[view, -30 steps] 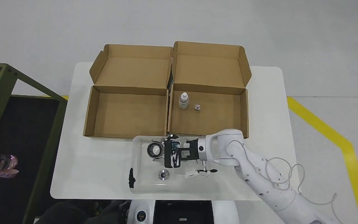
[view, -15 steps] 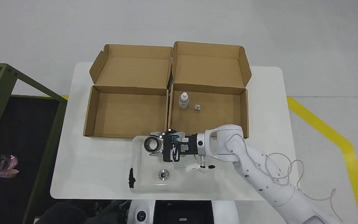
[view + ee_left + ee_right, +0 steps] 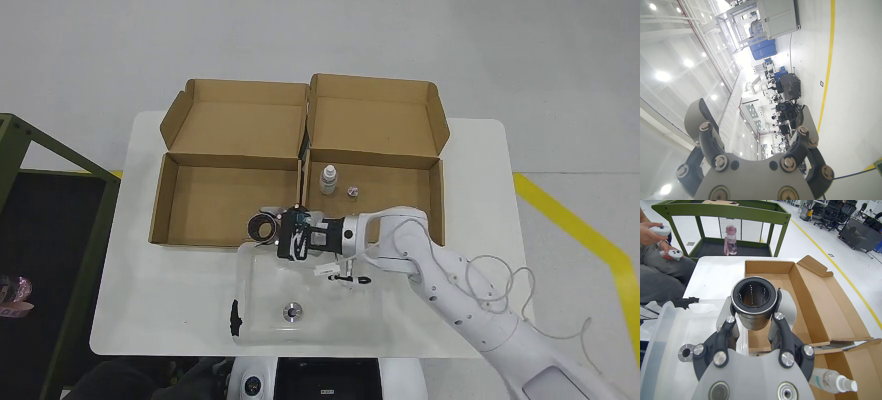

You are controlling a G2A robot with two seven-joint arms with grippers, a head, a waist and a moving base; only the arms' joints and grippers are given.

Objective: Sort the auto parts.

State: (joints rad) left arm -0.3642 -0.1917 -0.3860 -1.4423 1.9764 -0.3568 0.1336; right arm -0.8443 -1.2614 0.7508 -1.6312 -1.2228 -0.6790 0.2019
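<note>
Bearing, a steel sleeve with a black rim, is clamped in the right end effector. It hangs above the near corner of the left box, just past the tray. The left end effector has its fingers spread apart and is empty.

Your steel linear bearing sits clamped in the right hand above the left box's near wall. A drilled disc lies flat in the tray.

Upright pink water bottle on green cart shelf beside white table; yellow floor line.
</note>
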